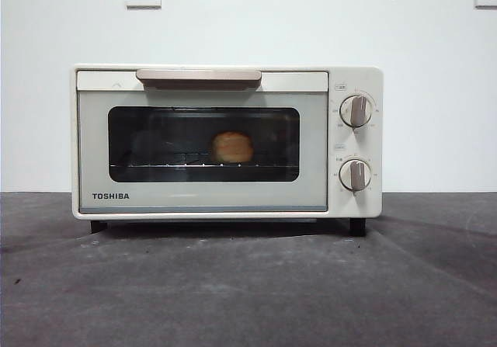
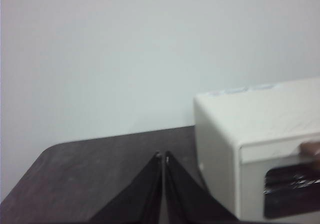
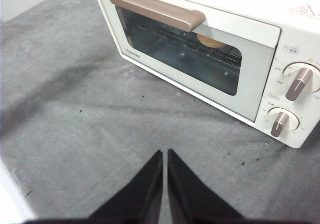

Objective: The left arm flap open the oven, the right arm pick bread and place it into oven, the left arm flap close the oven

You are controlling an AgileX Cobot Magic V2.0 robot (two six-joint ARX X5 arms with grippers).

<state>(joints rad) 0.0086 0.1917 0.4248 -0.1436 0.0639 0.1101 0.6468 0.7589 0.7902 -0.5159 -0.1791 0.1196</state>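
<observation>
1. Two grippers, both free of any load: the left gripper (image 2: 163,156) has its jaws pressed together on nothing, hanging off the oven's side wall; the right gripper (image 3: 165,154) is likewise closed and empty, above the table (image 3: 75,129) in front of the door.
2. Oven (image 1: 227,141): door shut, handle (image 1: 199,76) running horizontally along its top edge at 12 o'clock.
3. Bread (image 1: 233,147): on the wire rack behind the glass, near the window's centre.
4. Judgement: the task looks complete; were the door handled again, the left gripper appears closer to the oven.
</observation>
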